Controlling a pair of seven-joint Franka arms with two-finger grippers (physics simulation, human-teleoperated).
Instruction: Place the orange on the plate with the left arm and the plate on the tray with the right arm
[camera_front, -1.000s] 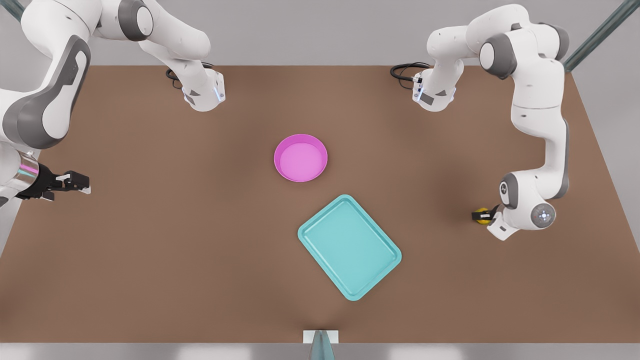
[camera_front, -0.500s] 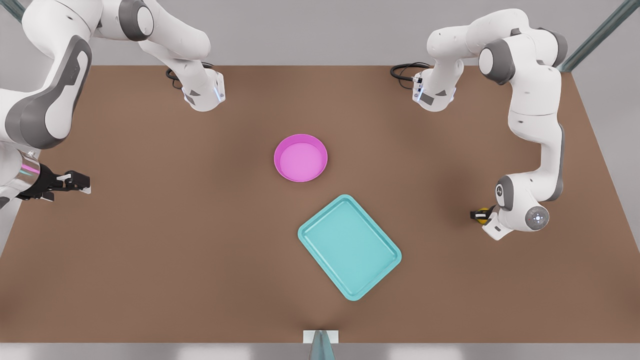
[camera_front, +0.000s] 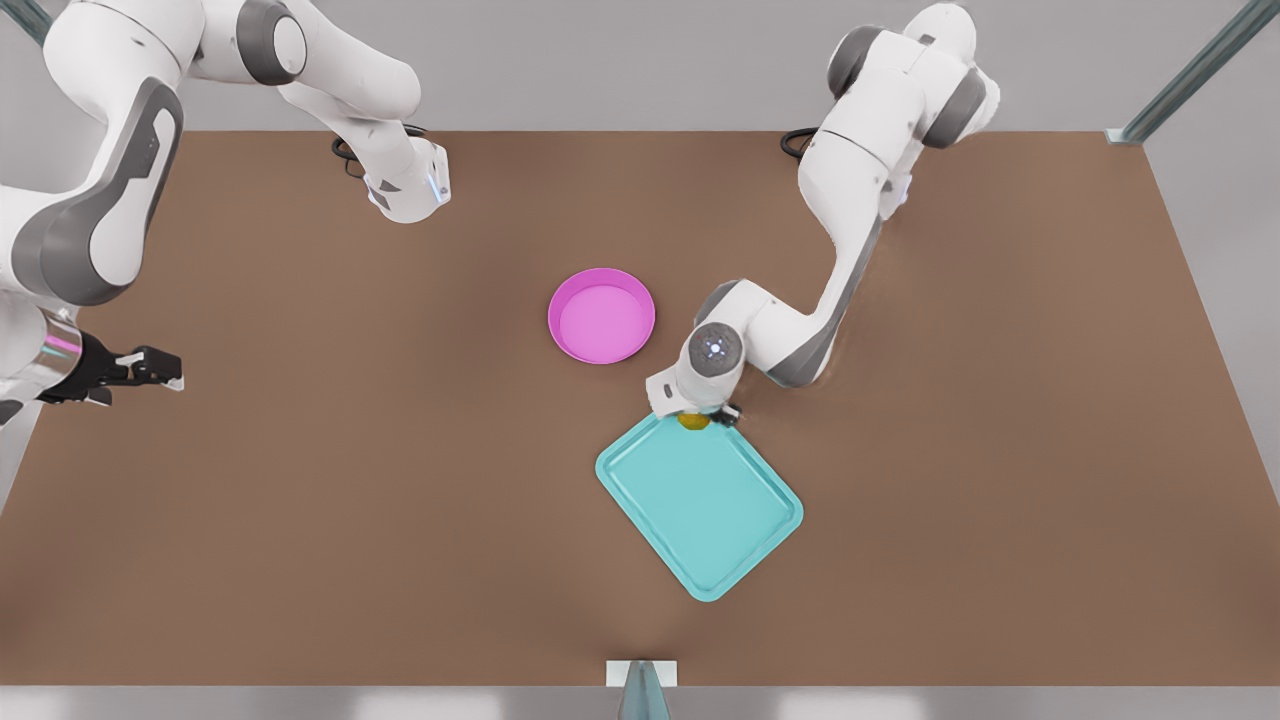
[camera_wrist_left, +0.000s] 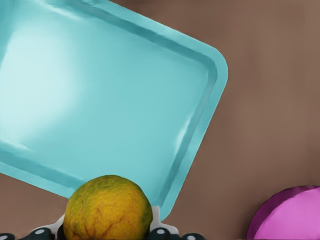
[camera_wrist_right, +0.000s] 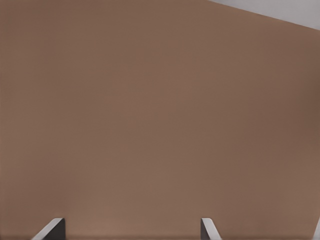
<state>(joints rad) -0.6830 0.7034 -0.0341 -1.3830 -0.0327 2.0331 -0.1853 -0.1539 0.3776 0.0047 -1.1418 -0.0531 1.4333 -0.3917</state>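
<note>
A: What colour is the orange (camera_wrist_left: 108, 209)?
B: Yellow-orange, mottled, with a greenish patch on one side and fine darker veins.
A: And the tray (camera_front: 700, 495)?
B: Plain teal-turquoise, with pale glossy streaks along its rim.
A: The plate (camera_front: 601, 315)?
B: Bright pink-magenta, a lighter pink inside.
A: The desk (camera_front: 300, 480)?
B: Flat brown, no pattern; grey beyond its far edge.
A: The arms?
B: White shells with grey joints. The left tool (camera_front: 700, 417) has a white hand and black fingers; the right tool (camera_front: 150, 368) is black behind a shiny silvery wrist ring, with pale fingertips (camera_wrist_right: 50, 229).
</note>
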